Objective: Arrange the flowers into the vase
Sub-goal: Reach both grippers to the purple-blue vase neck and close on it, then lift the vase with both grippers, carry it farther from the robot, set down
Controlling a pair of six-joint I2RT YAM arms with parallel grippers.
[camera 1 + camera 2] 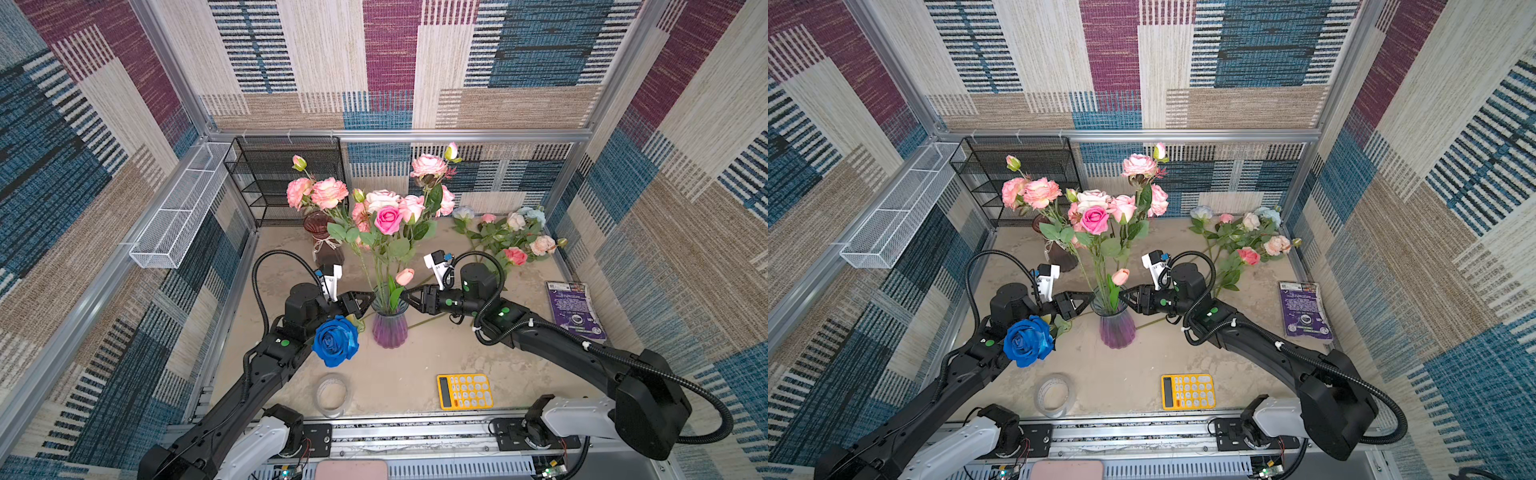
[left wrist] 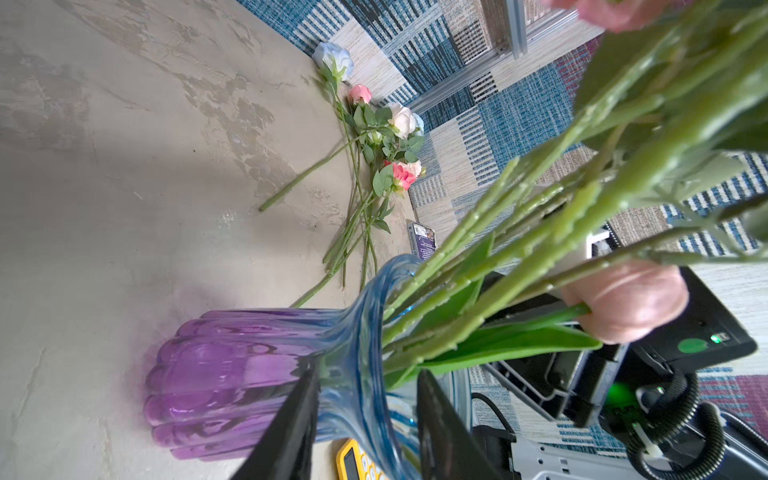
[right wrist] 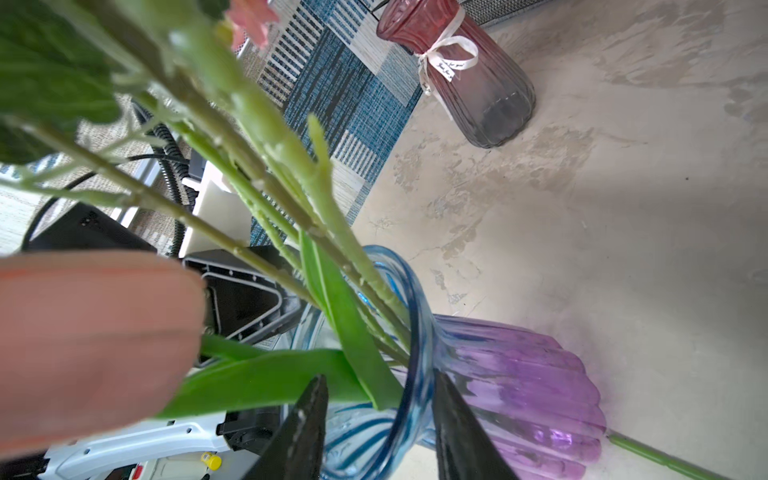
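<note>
The vase [image 1: 389, 328], purple glass with a blue neck, is standing upright near the middle of the table [image 1: 415, 370]. Pink and white roses [image 1: 388, 219] and a pink tulip bud [image 1: 405, 276] are standing in it, their stems bunching in the neck.

The left gripper [image 1: 371, 300] is reaching the vase neck from the left-edge side. In the left wrist view its fingers [image 2: 291, 428] are sitting one on each side of the blue neck, partly apart, with the glass filling the gap. Whether the pads are pressing on the glass cannot be told.

The right gripper [image 1: 1122, 297] is meeting the neck from the opposite side. In the right wrist view its fingers [image 3: 461, 436] are likewise straddling the neck, close against the glass. A firm clamp cannot be confirmed.

The deep blue rose [image 1: 336, 340] is showing in front of the left arm, just beside the vase. A green stem [image 1: 428, 321] is lying on the table beside the vase base, under the right gripper.

The loose flowers [image 1: 515, 241], pink, white and pale blue, are lying in a heap at the far right corner. An empty dark red vase [image 1: 322, 239] is standing near the far edge, left of the middle.

A yellow calculator [image 1: 464, 391] and a tape roll [image 1: 331, 395] are lying near the near edge. A purple book [image 1: 575, 309] is lying by the right edge.
</note>
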